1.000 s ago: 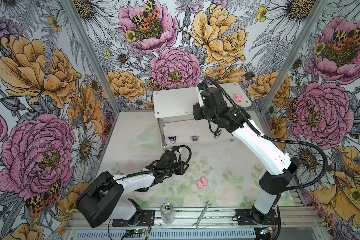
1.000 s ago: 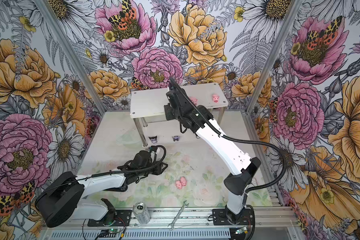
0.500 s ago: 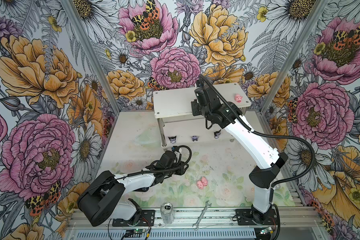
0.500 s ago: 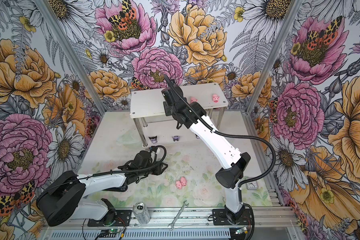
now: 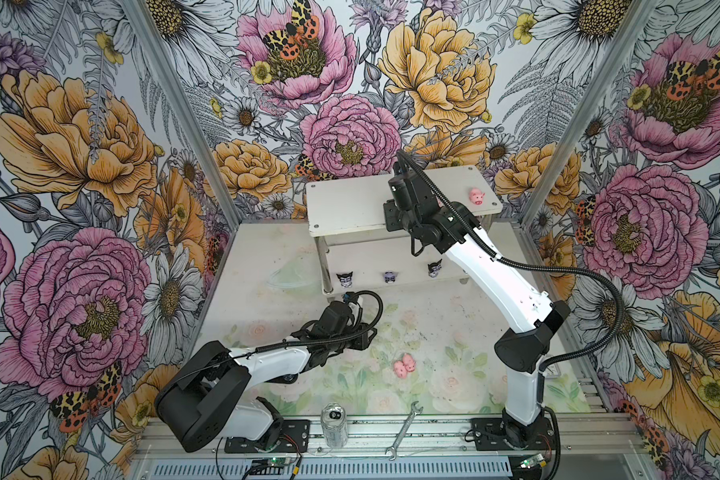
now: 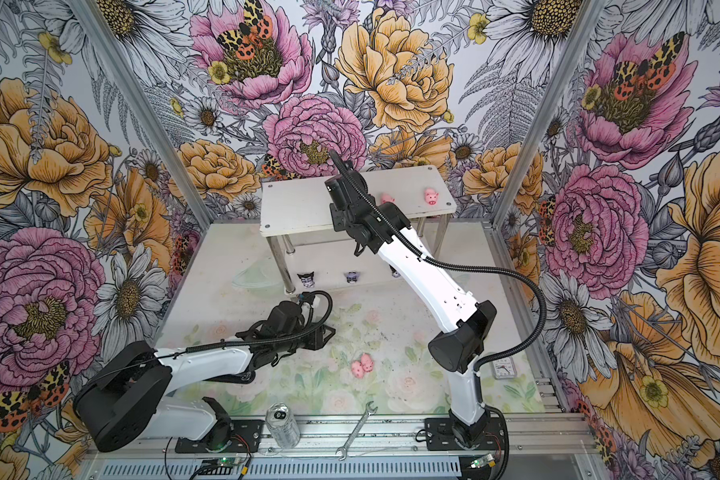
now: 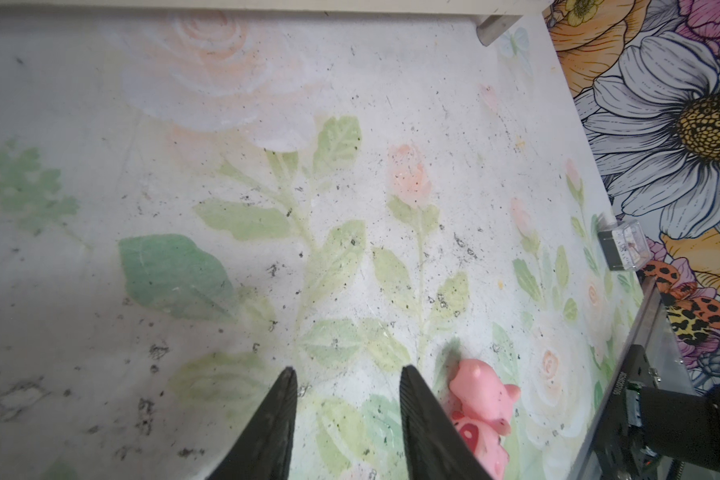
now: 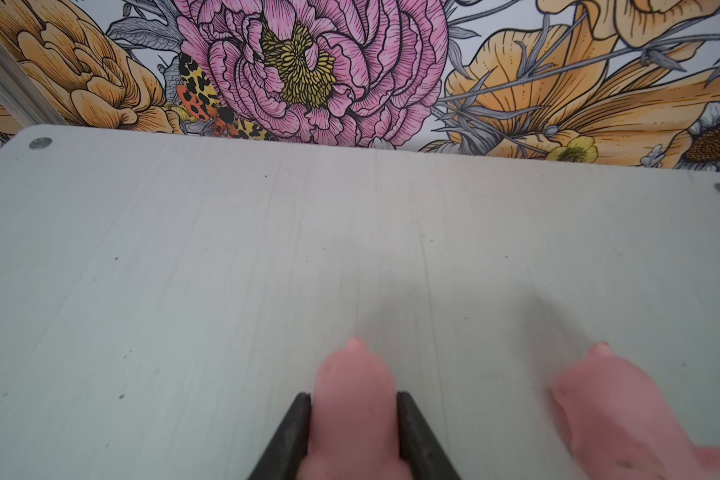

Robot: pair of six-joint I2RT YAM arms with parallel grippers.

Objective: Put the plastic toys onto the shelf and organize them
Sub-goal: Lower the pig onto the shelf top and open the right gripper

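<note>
I am setting a pig on the shelf top, right gripper jaws touching both its sides; gripping or not, I cannot tell. Planning a wide opening, straight lift, sparing the neighbour pig.

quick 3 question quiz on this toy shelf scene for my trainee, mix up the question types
1. How many dark pointed-ear figurines stand on the shelf's lower tier?
2. True or false: the left gripper holds a pig.
3. What sits between the right gripper's fingers? A) wrench B) pink pig C) nothing
Key: 1. three. 2. false: it is open and empty, and two pigs lie beside it. 3. B.
</note>
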